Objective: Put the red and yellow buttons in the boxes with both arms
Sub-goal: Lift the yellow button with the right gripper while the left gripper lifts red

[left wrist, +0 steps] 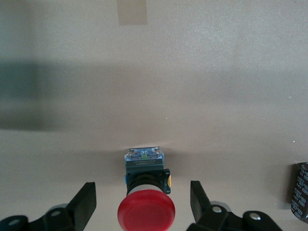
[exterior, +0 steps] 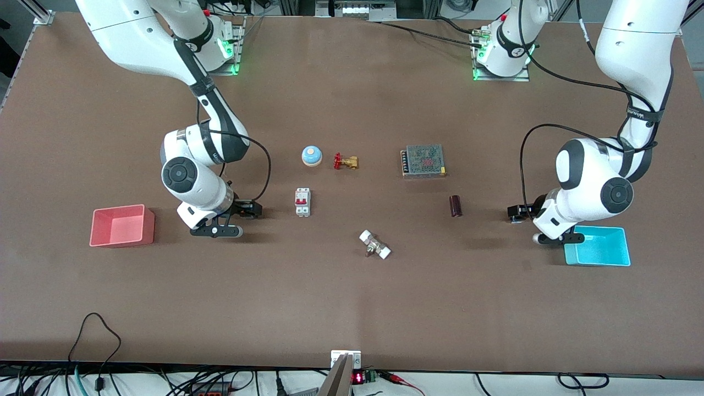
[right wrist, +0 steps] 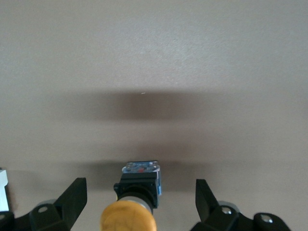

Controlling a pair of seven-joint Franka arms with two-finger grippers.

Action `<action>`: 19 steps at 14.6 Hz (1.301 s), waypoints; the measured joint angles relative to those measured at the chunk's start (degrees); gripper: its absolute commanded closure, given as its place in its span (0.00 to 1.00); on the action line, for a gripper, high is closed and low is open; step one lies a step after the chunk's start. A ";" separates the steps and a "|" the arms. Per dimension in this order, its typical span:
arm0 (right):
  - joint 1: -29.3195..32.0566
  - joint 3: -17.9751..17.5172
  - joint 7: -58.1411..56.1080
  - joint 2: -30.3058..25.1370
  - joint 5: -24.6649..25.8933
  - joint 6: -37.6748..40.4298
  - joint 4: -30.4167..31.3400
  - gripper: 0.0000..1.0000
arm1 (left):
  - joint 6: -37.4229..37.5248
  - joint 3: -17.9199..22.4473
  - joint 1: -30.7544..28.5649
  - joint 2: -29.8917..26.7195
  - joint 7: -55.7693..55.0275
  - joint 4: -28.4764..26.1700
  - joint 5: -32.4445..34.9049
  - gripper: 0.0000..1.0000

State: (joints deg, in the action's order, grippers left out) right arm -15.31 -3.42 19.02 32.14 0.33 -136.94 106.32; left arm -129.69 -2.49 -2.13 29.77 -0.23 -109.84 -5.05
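Both arms were at the grasp step. The left gripper (left wrist: 143, 204) sat low with jaws spread around the red button (left wrist: 146, 210), lower centre of its wrist view. The right gripper (right wrist: 141, 202) likewise straddled the yellow button (right wrist: 129, 215). Next — clamp each, then lift toward the cyan box (exterior: 598, 246) and the pink box (exterior: 121, 225).

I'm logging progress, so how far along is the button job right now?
Nothing is done: the pink-red bin and cyan bin both look empty. In hand: the left gripper is open around the red button lying on the table, and the right gripper is open around the yellow button. Still left: gripping, lifting, and dropping each into a bin.
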 measured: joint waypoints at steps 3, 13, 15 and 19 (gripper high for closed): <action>-0.02 -0.33 0.00 0.23 0.08 -0.01 0.02 0.13 | 0.00 0.00 0.00 0.00 0.00 -0.02 0.00 0.50; 0.03 -0.31 0.00 0.55 2.02 -0.01 0.99 0.74 | 3.81 0.41 -0.11 -3.11 0.00 1.04 0.38 0.84; 0.03 -0.31 0.00 0.55 2.03 -0.01 0.98 0.80 | 10.25 0.78 -0.31 -6.54 -0.02 2.60 0.41 0.84; 1.90 -0.15 -2.83 -0.54 2.14 0.06 0.08 0.80 | 21.64 3.49 -3.26 -7.94 0.93 10.01 1.69 0.84</action>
State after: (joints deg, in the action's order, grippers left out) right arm -13.41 -3.57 16.19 31.61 2.47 -136.88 106.40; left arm -108.05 1.00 -5.40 21.83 0.69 -99.82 -3.36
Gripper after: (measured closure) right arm 0.573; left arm 0.595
